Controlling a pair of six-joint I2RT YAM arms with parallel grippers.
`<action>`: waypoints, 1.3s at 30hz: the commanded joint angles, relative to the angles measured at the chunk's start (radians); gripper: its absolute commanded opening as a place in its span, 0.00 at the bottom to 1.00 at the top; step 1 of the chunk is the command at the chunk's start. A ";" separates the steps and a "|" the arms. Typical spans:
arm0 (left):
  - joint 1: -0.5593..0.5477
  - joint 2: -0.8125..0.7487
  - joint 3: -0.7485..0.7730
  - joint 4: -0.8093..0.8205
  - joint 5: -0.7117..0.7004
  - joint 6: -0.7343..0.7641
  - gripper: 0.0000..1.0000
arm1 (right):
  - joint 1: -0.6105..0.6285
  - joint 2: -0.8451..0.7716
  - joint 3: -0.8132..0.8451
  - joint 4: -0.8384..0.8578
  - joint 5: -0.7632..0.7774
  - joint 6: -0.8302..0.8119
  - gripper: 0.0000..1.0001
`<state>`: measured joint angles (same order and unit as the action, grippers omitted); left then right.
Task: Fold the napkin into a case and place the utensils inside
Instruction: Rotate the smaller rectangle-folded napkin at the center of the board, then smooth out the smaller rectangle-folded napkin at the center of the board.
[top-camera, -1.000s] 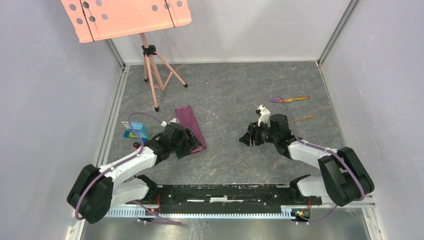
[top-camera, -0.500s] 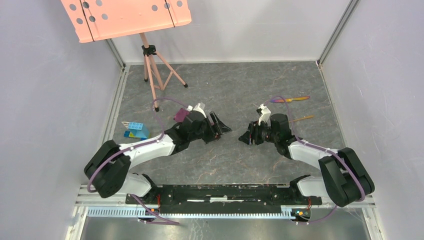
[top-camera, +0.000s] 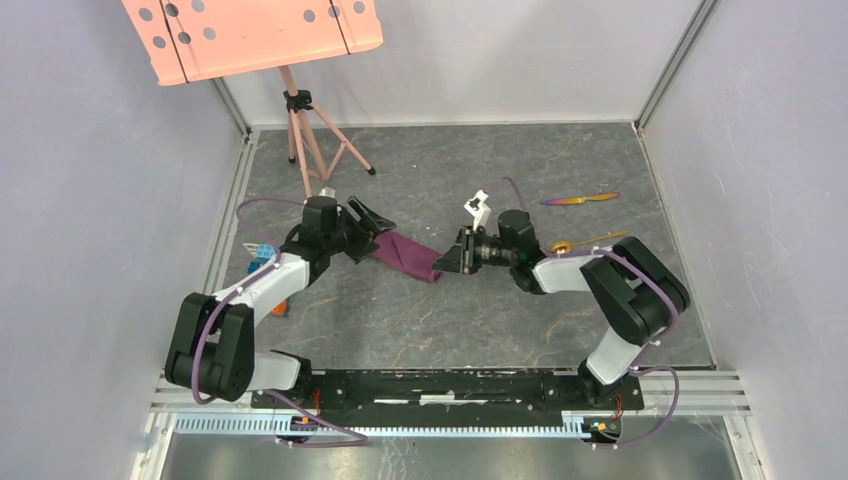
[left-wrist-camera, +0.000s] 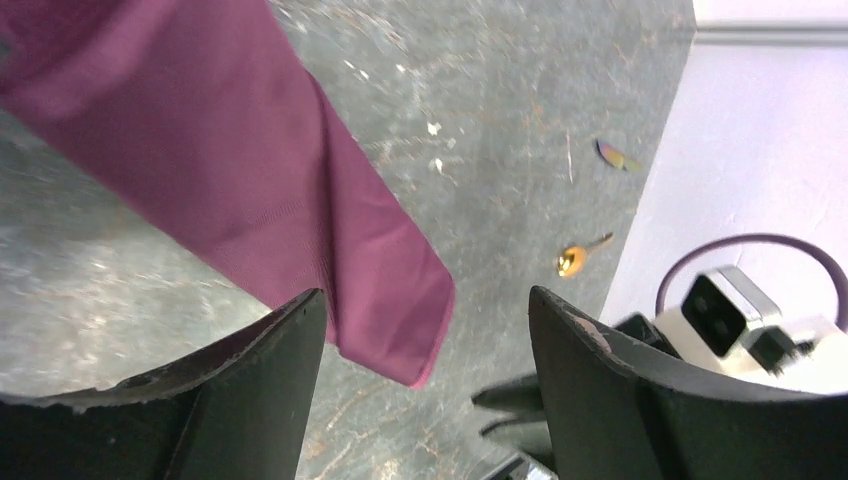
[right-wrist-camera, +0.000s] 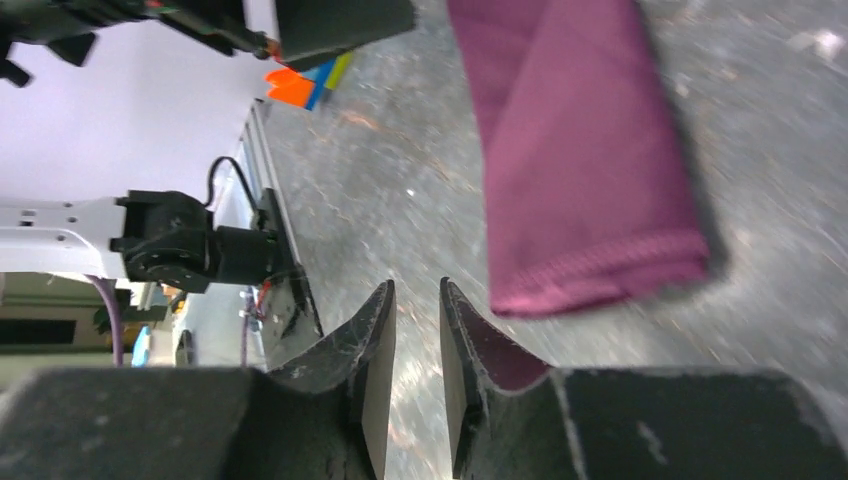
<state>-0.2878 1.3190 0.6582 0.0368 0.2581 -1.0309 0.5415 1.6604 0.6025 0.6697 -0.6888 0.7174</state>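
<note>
**Grey table (top-camera: 470, 320) bears plum case (top-camera: 408, 256) between your two arms**

Marbled tabletop, seen from above: the case, a narrow folded strip, lies slantwise left of centre. Your left gripper (top-camera: 376, 220) is over its far-left end, and your right gripper (top-camera: 450, 258) is just beside its near-right end. Both utensils rest on the bare table well to the right of the case, the gold spoon (top-camera: 585, 242) nearer and the iridescent knife (top-camera: 580, 199) farther. Your left gripper's jaws gape wide and clasp nothing; whether they touch the cloth cannot be told. Your right gripper's fingers (right-wrist-camera: 378, 320) sit almost together, empty.
</note>
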 joint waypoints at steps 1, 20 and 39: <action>0.075 0.054 0.019 0.054 0.016 0.051 0.80 | 0.054 0.098 0.091 0.188 -0.042 0.119 0.26; 0.133 -0.013 0.039 -0.019 0.008 0.143 0.82 | 0.095 0.331 0.042 0.249 0.010 0.010 0.17; 0.150 0.320 0.173 -0.058 -0.160 0.265 0.83 | 0.097 0.235 0.173 -0.029 0.099 -0.161 0.22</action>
<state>-0.1459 1.5967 0.7887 -0.0174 0.1673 -0.8467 0.6369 1.8408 0.7319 0.7200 -0.6594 0.6518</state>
